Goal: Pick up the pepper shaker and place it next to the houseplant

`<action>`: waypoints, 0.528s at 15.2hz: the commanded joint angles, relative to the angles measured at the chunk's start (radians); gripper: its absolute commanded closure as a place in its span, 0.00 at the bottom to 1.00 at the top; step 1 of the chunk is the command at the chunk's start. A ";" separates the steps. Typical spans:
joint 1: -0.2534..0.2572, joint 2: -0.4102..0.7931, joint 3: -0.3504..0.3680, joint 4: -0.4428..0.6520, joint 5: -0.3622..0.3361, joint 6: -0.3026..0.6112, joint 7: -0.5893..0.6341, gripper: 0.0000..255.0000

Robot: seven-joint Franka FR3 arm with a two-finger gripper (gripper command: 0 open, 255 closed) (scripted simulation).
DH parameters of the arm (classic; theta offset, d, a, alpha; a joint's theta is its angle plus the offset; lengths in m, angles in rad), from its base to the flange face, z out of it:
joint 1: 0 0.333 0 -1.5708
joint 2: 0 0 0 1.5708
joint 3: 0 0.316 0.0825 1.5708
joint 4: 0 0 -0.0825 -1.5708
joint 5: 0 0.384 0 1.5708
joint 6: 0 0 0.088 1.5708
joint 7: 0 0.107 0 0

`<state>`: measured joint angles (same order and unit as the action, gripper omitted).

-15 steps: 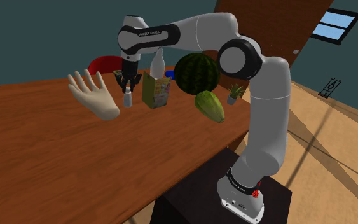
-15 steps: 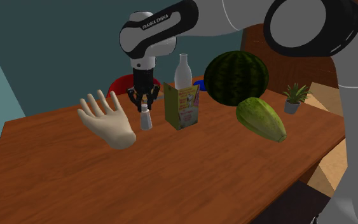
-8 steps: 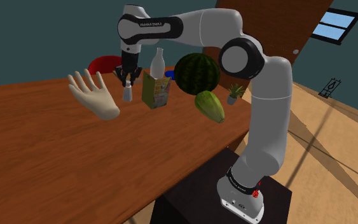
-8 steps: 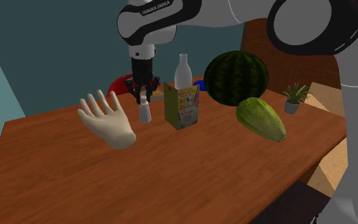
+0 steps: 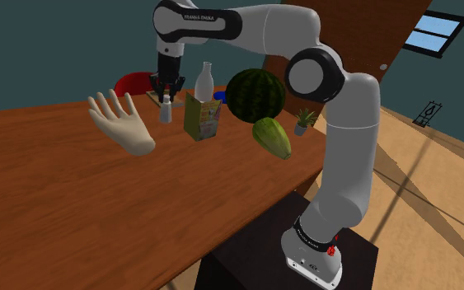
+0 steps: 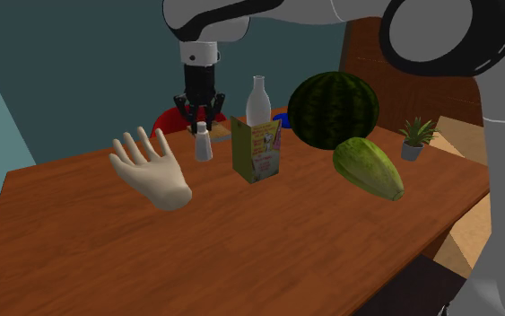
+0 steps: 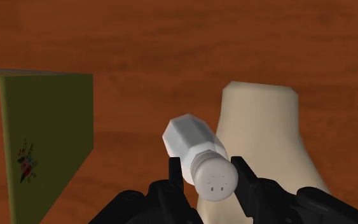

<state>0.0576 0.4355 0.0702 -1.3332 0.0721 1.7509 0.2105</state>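
The pepper shaker point(image 5: 166, 109) point(image 6: 203, 144) point(image 7: 198, 157) is small and white with a holed cap. My black gripper point(image 5: 166, 93) point(image 6: 201, 118) point(image 7: 208, 181) is shut on its top and holds it above the wooden table point(image 5: 73, 214), between the cream hand model point(image 5: 123, 124) point(image 6: 152, 171) and the green-yellow carton point(image 5: 201, 117) point(image 6: 257, 150). The houseplant point(image 5: 304, 121) point(image 6: 414, 136), a small green plant in a grey pot, stands far off at the table's end, beyond the watermelon.
A white bottle point(image 6: 257, 100) stands behind the carton. A dark green watermelon point(image 6: 333, 109) and a pale green squash-like fruit point(image 6: 368, 168) lie between the carton and the houseplant. A red object point(image 6: 169, 121) sits at the table's far edge.
The gripper has risen with the shaker clasped in it, lifting it off the table. Nothing else has moved.
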 commanded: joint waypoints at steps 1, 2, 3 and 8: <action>0.001 0.006 0.000 0.037 -0.001 -0.032 0.003 1.00; 0.001 0.007 0.000 0.053 -0.001 -0.046 0.005 1.00; 0.001 0.009 0.000 0.068 -0.001 -0.060 0.006 1.00; 0.002 0.022 0.001 0.156 -0.003 -0.134 0.012 1.00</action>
<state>0.0596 0.4534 0.0710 -1.1956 0.0697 1.6318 0.2215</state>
